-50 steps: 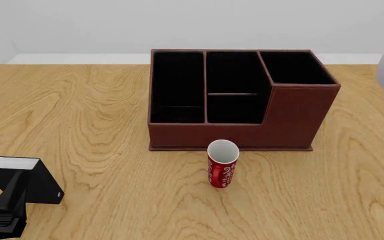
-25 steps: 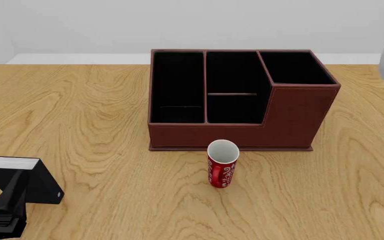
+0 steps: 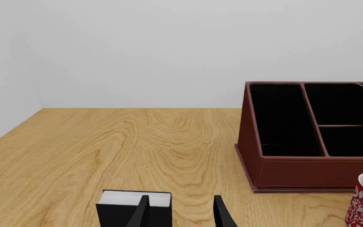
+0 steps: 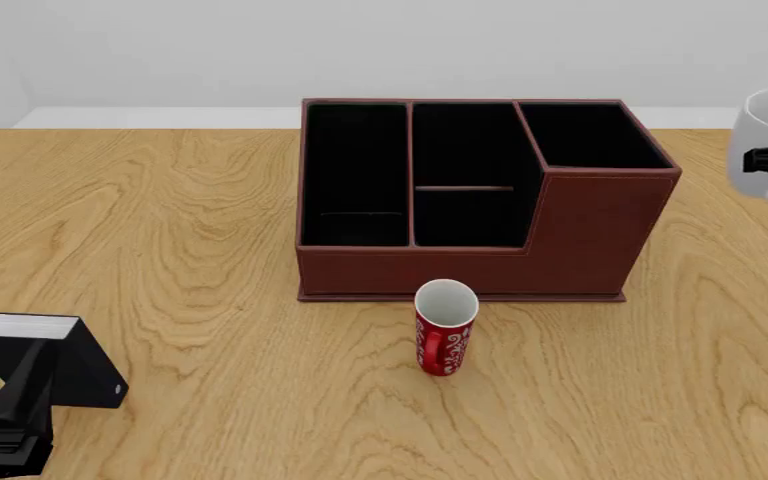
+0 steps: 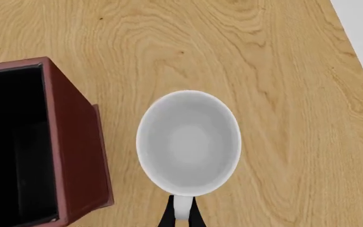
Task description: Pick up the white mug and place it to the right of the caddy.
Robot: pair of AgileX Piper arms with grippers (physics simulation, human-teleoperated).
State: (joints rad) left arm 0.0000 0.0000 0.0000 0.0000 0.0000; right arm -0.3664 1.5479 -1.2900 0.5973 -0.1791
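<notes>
The right pincer [image 5: 179, 218] grips the glossy white ceramic mug [image 5: 188, 142] by its handle, right of the reddish-brown compartmented caddy [image 4: 584, 215]; lowering and release remain. The left pincer [image 3: 181, 215] idles, parted.

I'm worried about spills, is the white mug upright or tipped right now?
Upright. The right wrist view looks straight down into the white mug, its round rim facing up, interior empty, right gripper pinching its handle.

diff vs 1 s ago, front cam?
The white mug, gripped at its handle by the right gripper, shifted left toward the caddy and a little lower in frame. Red mug, caddy, black box and left gripper stayed put.
</notes>
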